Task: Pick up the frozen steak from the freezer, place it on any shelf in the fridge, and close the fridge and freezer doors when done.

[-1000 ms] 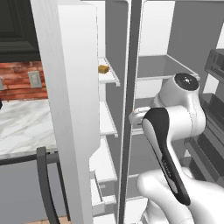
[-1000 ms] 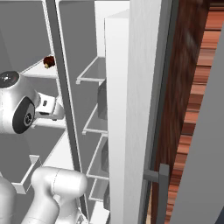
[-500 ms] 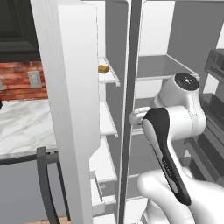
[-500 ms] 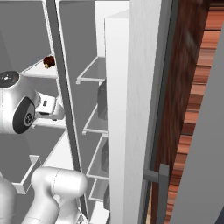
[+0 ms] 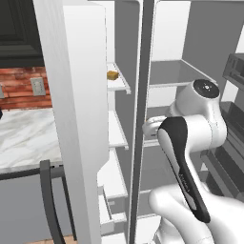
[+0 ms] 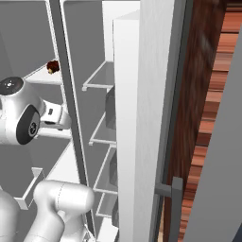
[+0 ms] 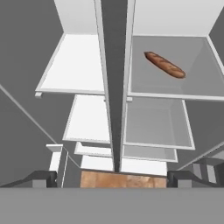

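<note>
The steak (image 5: 112, 75) is a small brown piece on an upper shelf of the freezer, the left compartment; the right base view shows the steak (image 6: 53, 66) dark red, just left of the centre divider (image 5: 141, 119). My gripper (image 7: 113, 178) is open with nothing between its fingertips (image 7: 43, 176). It looks down along the divider in front of both compartments, lower than the steak's shelf. The freezer door (image 5: 71, 119) and the fridge door (image 6: 137, 142) both stand wide open.
A brown baguette (image 7: 165, 64) lies on a grey fridge shelf (image 7: 192, 92) right of the divider. White freezer shelves (image 7: 78, 65) step down on the left. A marble counter (image 5: 24, 138) lies left of the freezer door. A dark wood panel (image 6: 194, 94) stands right of the fridge door.
</note>
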### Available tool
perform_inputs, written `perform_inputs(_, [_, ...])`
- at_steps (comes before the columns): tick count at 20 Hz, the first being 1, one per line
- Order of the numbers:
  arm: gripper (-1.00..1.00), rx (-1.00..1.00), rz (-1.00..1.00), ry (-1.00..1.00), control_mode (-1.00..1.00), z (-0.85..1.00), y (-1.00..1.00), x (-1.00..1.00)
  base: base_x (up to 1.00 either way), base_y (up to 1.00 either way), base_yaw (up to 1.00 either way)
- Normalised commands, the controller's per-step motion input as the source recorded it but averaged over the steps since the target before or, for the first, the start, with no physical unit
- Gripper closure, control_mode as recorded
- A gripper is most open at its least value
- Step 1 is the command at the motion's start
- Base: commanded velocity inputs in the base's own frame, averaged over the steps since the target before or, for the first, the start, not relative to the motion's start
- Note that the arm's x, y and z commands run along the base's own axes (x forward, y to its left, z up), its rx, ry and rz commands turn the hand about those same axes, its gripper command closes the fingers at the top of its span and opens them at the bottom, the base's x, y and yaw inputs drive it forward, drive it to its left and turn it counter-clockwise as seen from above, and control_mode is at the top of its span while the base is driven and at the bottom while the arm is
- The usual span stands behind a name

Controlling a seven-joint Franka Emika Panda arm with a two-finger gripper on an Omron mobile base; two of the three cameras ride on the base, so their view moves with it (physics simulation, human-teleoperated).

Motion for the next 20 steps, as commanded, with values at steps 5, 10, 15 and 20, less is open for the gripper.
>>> perform_inputs(5, [-1.00,0.01,0.00,0.00,1.00,0.00,0.00,0.00,0.00,0.00,0.00])
perform_inputs(10, [-1.00,0.00,0.00,0.00,1.00,0.00,0.00,0.00,0.00,0.10,0.00])
perform_inputs(15, [-1.00,0.00,0.00,0.00,1.00,0.00,0.00,0.00,0.03,0.16,0.00])
perform_inputs(20, [-1.00,0.00,0.00,0.00,1.00,0.00,0.00,0.00,0.11,0.27,0.00])
